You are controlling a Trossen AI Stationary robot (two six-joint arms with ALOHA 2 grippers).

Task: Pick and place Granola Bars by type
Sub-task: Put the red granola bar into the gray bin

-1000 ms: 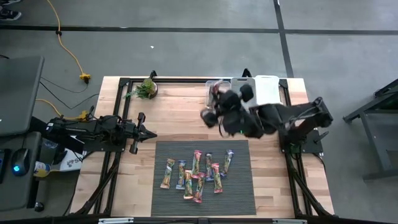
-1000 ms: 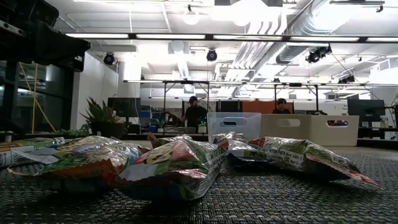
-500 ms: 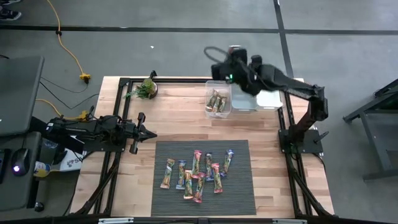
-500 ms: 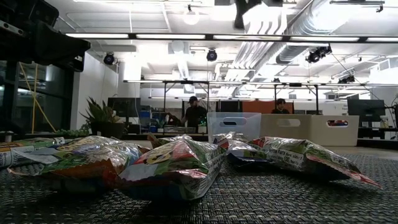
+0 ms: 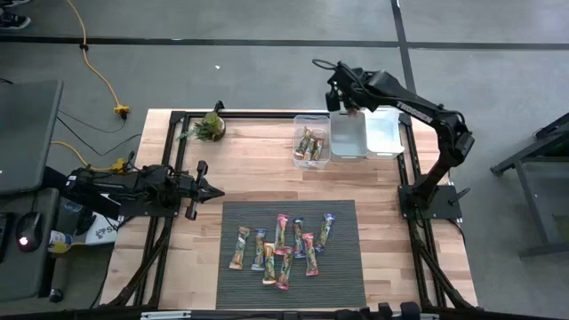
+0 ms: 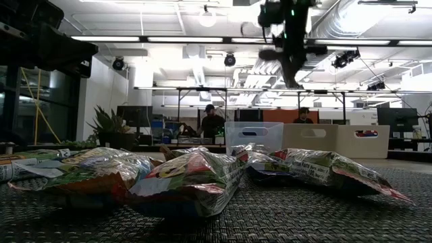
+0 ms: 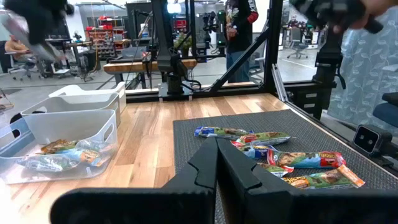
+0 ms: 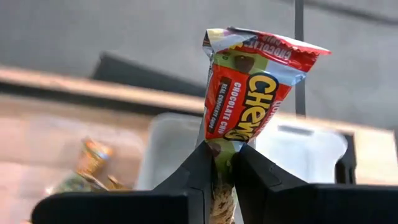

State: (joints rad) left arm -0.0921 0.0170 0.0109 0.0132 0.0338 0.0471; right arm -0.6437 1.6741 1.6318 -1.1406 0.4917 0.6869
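while the left gripper (image 5: 212, 191) is held still above the table at the left-middle of the high view, its fingers (image 7: 205, 163) pressed together with nothing between them, the right gripper (image 5: 348, 105) hangs in the upper right-centre of that frame, above the middle bin (image 5: 348, 136) of three bins at the table's far edge. its two fingers (image 8: 200, 168) are clamped on the lower end of a red chewy granola bar (image 8: 247, 93), which stands upright between them in the right wrist view, with the bins blurred behind it. in the low view the gripper shows at the upper right-centre, high over the bins.

the left bin (image 5: 311, 142) holds a few bars (image 5: 308, 145); the right bin (image 5: 385, 133) looks bare from above. near the lower centre of the high view, a loose cluster of granola bars (image 5: 283, 244) lies on the dark woven mat (image 5: 342, 276), some touching or overlapping. a small potted plant (image 5: 210, 126) sits at the upper left of the wooden table (image 5: 258, 164). two people stand far back in the room in the low view.
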